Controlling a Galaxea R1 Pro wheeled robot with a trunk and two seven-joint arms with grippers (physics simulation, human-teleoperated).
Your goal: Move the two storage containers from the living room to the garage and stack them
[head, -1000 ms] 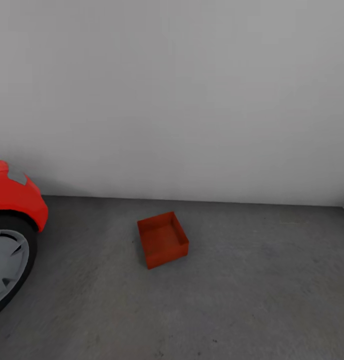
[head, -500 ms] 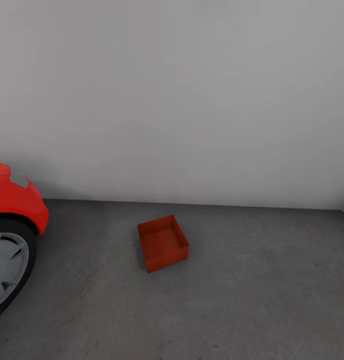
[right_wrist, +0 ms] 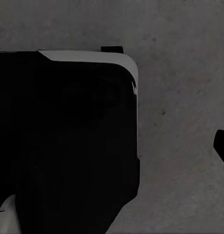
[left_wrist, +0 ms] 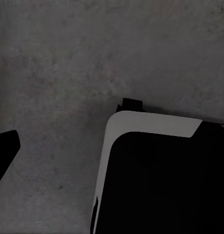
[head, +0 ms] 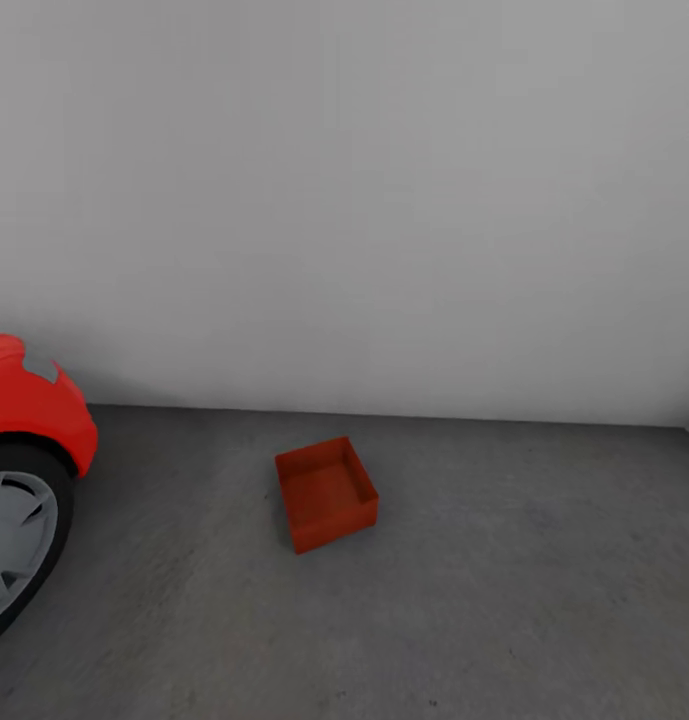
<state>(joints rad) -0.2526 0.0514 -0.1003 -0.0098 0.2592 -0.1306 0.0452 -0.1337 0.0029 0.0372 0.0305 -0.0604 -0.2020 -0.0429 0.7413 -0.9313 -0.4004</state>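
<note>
One storage container (head: 326, 492), a red-orange open box with nothing in it, sits on the garage floor (head: 504, 600) a short way out from the white wall, turned slightly askew. It stands alone, with nothing stacked on it. A dark tip (left_wrist: 5, 151) pokes in at the edge of the left wrist view, and a similar one (right_wrist: 222, 146) at the edge of the right wrist view. Both hang over grey concrete, and neither holds anything that I can see.
A red car (head: 29, 420) with its front wheel (head: 14, 540) stands at the left edge. A bare white wall (head: 384, 200) closes the far side. My black and white base (left_wrist: 156, 180) (right_wrist: 68, 146) shows beneath both wrists. Open concrete lies around the box.
The whole head view has shifted slightly, so the wall's foot, the car and the box sit a little lower in the picture. The box itself has not moved on the floor.
</note>
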